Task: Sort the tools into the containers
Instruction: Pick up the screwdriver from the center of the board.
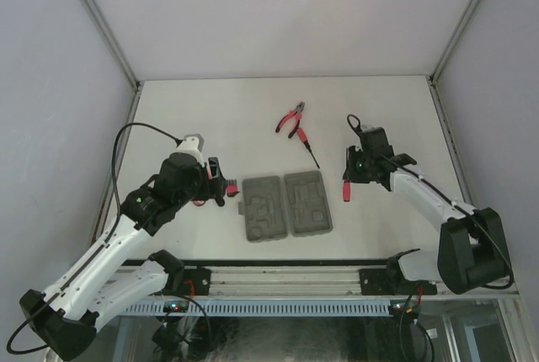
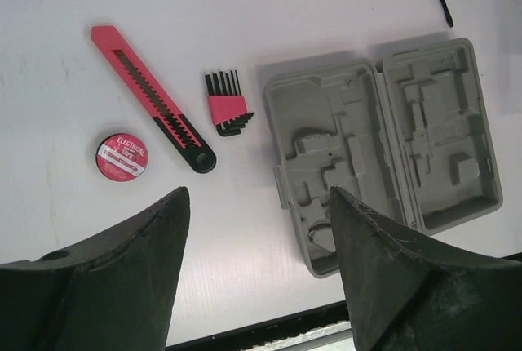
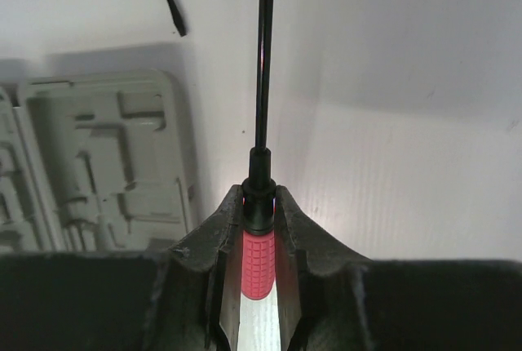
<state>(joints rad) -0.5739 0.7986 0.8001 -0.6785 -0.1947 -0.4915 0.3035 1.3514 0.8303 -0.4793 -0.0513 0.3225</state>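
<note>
Open grey case (image 1: 286,205), pliers (image 1: 292,119) beyond

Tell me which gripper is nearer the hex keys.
Left. The left gripper hovers open close by the hex keys, on the case's left side. The right gripper, shut on a screwdriver, is across the case on its right side.

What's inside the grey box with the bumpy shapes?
Nothing yet. The open grey case shows only empty moulded slots in both halves; no tool sits in it. In the left wrist view, one finger of the left gripper covers its near corner.
</note>
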